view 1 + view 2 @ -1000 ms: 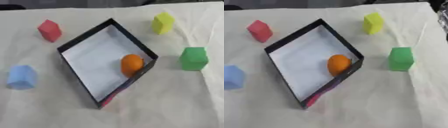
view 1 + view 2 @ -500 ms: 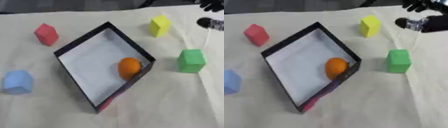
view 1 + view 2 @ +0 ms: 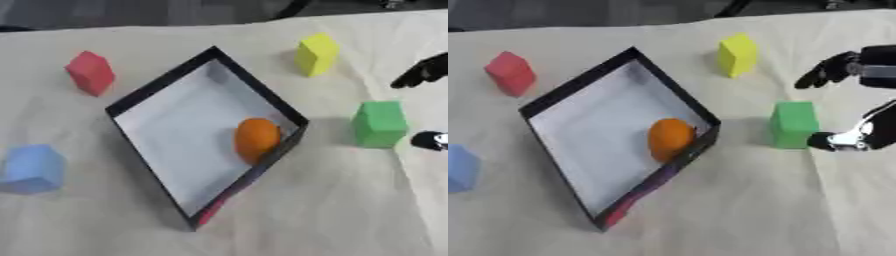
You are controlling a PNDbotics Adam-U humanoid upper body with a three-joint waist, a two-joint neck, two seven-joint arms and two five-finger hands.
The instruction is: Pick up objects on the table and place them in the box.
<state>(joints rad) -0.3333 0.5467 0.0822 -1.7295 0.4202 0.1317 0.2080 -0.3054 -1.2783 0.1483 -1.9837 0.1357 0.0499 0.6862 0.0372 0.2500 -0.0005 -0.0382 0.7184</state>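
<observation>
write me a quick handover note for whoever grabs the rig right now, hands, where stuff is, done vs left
Right hand: at the right edge, fingers spread open around empty space just right of the green block, holding nothing.
Left hand: not in view.
Box: black walls, white floor, mid-table, sitting askew.
Done: the orange object is inside the box, against its right wall.
Left on the cloth: green block right of the box, yellow block at the far right, red block at the far left, blue block at the near left.
Likely next: the green block, being closest to the right hand.
</observation>
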